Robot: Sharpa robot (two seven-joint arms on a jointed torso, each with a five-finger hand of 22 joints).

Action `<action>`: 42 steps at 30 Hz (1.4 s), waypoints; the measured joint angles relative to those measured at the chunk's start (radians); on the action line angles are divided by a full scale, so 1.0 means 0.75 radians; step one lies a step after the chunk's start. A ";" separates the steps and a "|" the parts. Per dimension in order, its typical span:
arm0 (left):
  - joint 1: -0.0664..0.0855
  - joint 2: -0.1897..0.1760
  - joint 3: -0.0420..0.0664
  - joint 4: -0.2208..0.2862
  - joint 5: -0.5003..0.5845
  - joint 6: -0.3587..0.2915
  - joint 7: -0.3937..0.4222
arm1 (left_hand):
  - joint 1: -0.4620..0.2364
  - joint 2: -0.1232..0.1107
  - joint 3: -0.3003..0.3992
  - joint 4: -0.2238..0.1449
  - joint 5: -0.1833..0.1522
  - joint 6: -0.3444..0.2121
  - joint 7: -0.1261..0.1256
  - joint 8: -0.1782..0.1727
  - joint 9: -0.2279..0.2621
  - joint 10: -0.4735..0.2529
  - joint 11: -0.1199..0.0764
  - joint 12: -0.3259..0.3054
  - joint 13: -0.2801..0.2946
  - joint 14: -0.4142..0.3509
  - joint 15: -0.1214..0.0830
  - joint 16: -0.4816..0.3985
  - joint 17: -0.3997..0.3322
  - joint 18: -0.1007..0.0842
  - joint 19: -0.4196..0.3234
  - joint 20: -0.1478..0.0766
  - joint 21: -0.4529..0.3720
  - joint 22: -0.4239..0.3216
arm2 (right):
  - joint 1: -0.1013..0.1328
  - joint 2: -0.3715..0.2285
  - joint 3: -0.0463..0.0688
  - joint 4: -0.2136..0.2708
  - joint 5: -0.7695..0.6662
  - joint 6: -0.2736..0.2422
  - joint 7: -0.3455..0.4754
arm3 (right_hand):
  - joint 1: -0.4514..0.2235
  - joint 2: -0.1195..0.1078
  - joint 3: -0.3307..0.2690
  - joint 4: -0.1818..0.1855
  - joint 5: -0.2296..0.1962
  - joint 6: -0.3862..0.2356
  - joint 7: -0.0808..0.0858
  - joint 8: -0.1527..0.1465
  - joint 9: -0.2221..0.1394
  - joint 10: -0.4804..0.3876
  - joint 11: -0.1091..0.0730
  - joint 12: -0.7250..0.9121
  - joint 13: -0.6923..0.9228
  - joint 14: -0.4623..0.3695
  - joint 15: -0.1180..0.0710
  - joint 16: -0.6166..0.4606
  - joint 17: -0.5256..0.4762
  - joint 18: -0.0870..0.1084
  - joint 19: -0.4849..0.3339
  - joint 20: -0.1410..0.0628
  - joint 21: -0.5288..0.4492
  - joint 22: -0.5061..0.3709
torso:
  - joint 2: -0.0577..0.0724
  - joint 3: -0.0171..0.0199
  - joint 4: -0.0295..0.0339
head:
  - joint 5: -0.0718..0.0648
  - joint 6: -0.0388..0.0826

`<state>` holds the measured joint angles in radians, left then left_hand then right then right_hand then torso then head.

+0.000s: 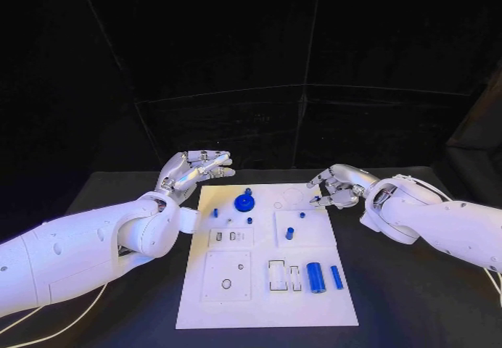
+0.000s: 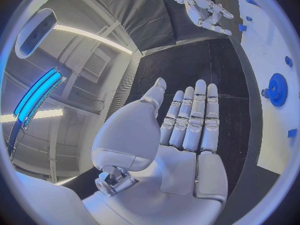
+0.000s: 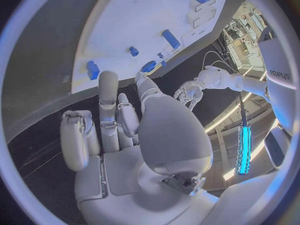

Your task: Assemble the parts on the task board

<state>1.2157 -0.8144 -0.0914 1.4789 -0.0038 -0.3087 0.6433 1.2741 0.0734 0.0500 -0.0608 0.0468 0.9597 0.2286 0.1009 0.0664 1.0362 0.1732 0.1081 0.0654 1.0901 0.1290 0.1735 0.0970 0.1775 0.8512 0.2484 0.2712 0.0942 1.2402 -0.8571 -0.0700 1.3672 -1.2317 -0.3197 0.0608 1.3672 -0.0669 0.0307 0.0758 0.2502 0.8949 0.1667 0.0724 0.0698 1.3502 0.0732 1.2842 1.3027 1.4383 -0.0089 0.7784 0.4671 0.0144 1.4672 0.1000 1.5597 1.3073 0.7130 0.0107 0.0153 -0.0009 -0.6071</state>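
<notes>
Here, in the head view, the left hand hovers off the far left corner of the task board, fingers apart and grasping nothing; the left wrist view shows the same hand flat and released over the dark worktop.

The task board, a white plate, lies in the middle of the black worktop with its long axis running away from the robot. Near its far end a blue gear sits on the plate, seen from the left wrist too. Beside it, toward the left edge, a small blue peg stands upright. Further right, a tiny blue stud and another short blue peg stand near the middle. At the near right, a thick blue cylinder and a thin blue rod lie side by side, both pointing along the board's long axis. Pale recesses in the plate are hard to make out.

The right hand hangs over the board's far right corner, fingers loosely curled yet apart, holding nothing; its wrist view shows that hand above the board's edge.
</notes>
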 measured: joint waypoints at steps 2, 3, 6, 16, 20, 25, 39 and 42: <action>0.000 0.001 0.000 -0.003 0.000 0.000 0.000 | 0.000 0.000 0.000 0.000 0.000 0.000 0.000 0.000 0.000 0.000 0.000 0.000 0.000 0.000 0.000 0.000 0.000 0.000 0.000 0.000 0.000 0.000 | 0.000 -0.014 0.000 -0.008 0.032 0.004 0.011 | 0.000 0.000 -0.004 0.004 0.000 0.000 0.000 0.000 0.000 0.000 0.000 0.002 0.004 0.000 0.000 0.000 0.000 0.000 0.000 0.000 0.006 0.000 | 0.000 0.0014 -0.0014 | -0.002 -0.002; 0.000 0.002 0.000 -0.004 0.000 0.000 0.000 | 0.000 0.000 0.000 0.000 0.000 0.000 0.000 0.000 0.000 0.000 0.000 0.000 0.000 0.000 0.000 0.000 0.000 0.000 0.000 0.000 0.000 0.000 | 0.000 -0.018 0.000 -0.012 0.043 0.007 0.014 | 0.000 0.000 -0.005 0.002 0.000 0.000 0.000 0.000 0.000 0.000 0.000 0.009 0.006 0.000 0.000 0.000 0.000 0.000 0.000 0.000 0.008 0.000 | 0.000 0.0015 -0.0018 | -0.003 -0.002; -0.001 0.005 -0.001 -0.009 0.000 0.001 -0.001 | 0.000 0.000 0.000 0.000 0.000 0.000 0.000 0.000 0.000 0.000 0.000 0.000 0.000 0.000 0.000 0.000 0.000 0.000 0.000 0.000 0.000 0.000 | 0.000 -0.025 0.000 -0.030 0.067 0.014 0.018 | 0.000 0.000 -0.007 0.000 -0.006 0.005 -0.005 0.000 0.000 0.026 -0.005 0.035 0.007 0.000 0.000 0.000 0.000 0.000 0.000 0.000 0.008 0.000 | 0.000 0.0023 -0.0040 | -0.004 -0.003; -0.004 0.018 -0.002 -0.021 0.000 0.004 -0.002 | 0.000 0.000 0.000 0.000 0.000 0.000 0.000 0.000 0.000 0.000 0.000 0.000 0.000 0.000 0.000 0.000 0.000 0.000 0.000 0.000 0.000 0.000 | -0.001 0.010 0.000 -0.119 0.055 0.039 0.001 | 0.030 0.016 -0.005 -0.014 -0.007 0.015 -0.014 0.000 0.000 0.084 -0.007 0.111 0.008 -0.005 -0.005 0.000 0.000 0.000 0.000 0.000 0.008 0.000 | 0.000 0.0005 -0.0028 | -0.014 -0.005; -0.005 0.020 -0.002 -0.024 0.000 0.005 -0.002 | 0.000 0.000 0.000 0.000 0.000 0.000 0.000 0.000 0.000 0.000 0.000 0.000 0.000 0.000 0.000 0.000 0.000 0.000 0.000 0.000 0.000 0.000 | -0.001 0.034 0.000 -0.160 0.037 0.061 -0.010 | 0.042 0.015 0.000 -0.019 -0.015 0.015 -0.014 0.000 0.000 0.089 -0.012 0.117 0.008 -0.005 -0.005 0.000 0.000 0.001 0.000 0.000 0.008 0.000 | 0.000 -0.0009 0.0004 | -0.018 -0.007; -0.006 0.022 -0.002 -0.030 0.000 0.006 -0.003 | 0.000 0.000 0.000 0.000 0.000 0.000 0.000 0.000 0.000 0.000 0.000 0.000 0.000 0.000 0.000 0.000 0.000 0.000 0.000 0.000 0.000 0.000 | -0.002 0.060 0.000 -0.190 0.012 0.090 -0.017 | 0.047 0.012 0.001 -0.027 -0.023 0.015 -0.014 0.000 0.000 0.089 -0.012 0.124 0.008 -0.005 -0.005 0.000 0.000 0.000 0.000 0.000 0.008 0.000 | 0.000 -0.0012 0.0012 | -0.015 -0.010; -0.007 0.025 -0.003 -0.035 0.000 0.009 -0.004 | 0.000 0.000 0.000 0.000 0.000 0.000 0.000 -0.006 0.000 0.000 0.000 -0.006 0.000 0.000 0.000 -0.005 0.000 0.000 0.000 0.000 0.000 -0.001 | -0.006 0.088 0.000 -0.216 -0.026 0.145 -0.019 | 0.054 0.020 0.012 -0.038 -0.036 0.029 -0.020 0.007 0.002 0.099 -0.012 0.131 0.008 -0.005 -0.005 0.000 -0.001 0.001 -0.005 -0.005 0.008 0.000 | 0.000 -0.0027 -0.0009 | -0.014 -0.017; -0.007 0.025 -0.003 -0.035 0.000 0.009 -0.004 | 0.000 0.000 0.000 0.000 0.000 0.000 0.000 -0.006 0.000 0.000 0.000 -0.006 0.000 0.000 0.000 -0.005 0.000 0.000 0.000 0.000 0.000 -0.001 | -0.007 0.096 -0.001 -0.224 -0.031 0.151 -0.021 | 0.060 0.025 0.012 -0.038 -0.036 0.037 -0.022 0.007 0.003 0.101 -0.015 0.134 0.008 -0.005 -0.005 0.000 -0.001 0.001 -0.005 -0.005 0.008 0.000 | 0.000 -0.0027 -0.0009 | -0.016 -0.016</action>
<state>1.2106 -0.7957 -0.0935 1.4526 -0.0039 -0.3020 0.6404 1.2741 0.0734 0.0500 -0.0607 0.0468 0.9597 0.2285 0.0962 0.0664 1.0362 0.1732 0.1034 0.0654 1.0901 0.1290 0.1696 0.0971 0.1776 0.8512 0.2484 0.2712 0.0933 1.2350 -0.7854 -0.0706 1.1996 -1.2549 -0.2067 0.0447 1.4123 -0.0480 0.0401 0.0472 0.2232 0.9227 0.1503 0.0779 0.0721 1.4261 0.0621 1.3844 1.3084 1.4346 -0.0127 0.7784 0.4663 0.0149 1.4634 0.0962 1.5654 1.3074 0.7128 0.0087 0.0147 -0.0132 -0.6194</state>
